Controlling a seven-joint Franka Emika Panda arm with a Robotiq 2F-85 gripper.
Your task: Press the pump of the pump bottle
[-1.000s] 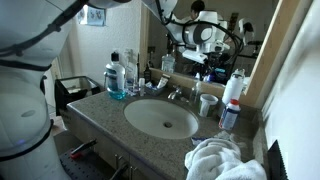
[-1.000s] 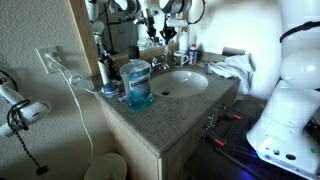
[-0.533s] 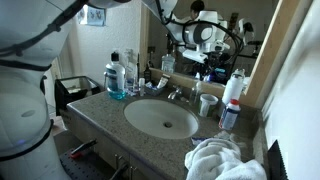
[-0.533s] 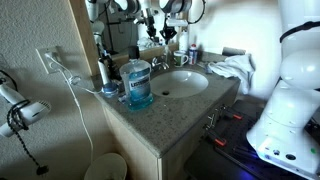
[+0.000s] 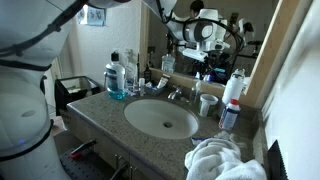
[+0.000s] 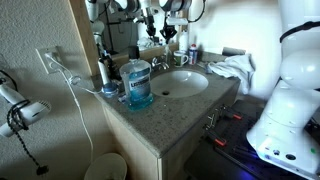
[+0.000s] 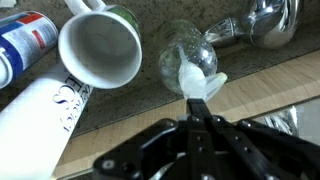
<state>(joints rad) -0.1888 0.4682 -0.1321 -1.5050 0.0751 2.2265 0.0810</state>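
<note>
In the wrist view the small translucent pale-blue pump bottle [image 7: 185,52] stands on the granite counter, seen from above. Its white pump [image 7: 202,82] points its short nozzle to the right. My gripper [image 7: 193,101] is shut, with the two dark fingers pressed together and empty. Their joined tips are directly over the pump and touch its near edge. In both exterior views the gripper [image 5: 201,60] [image 6: 168,36] hangs over the back of the counter by the mirror. The small bottle can just be made out there.
A white mug [image 7: 100,45] stands just left of the pump bottle, with a taller white bottle [image 7: 48,108] and a blue-and-white can [image 7: 25,45] beyond it. The chrome faucet [image 7: 266,20] is to the right. The sink [image 5: 160,118], a big bottle of blue liquid [image 5: 116,80] and a white towel [image 5: 222,160] share the counter.
</note>
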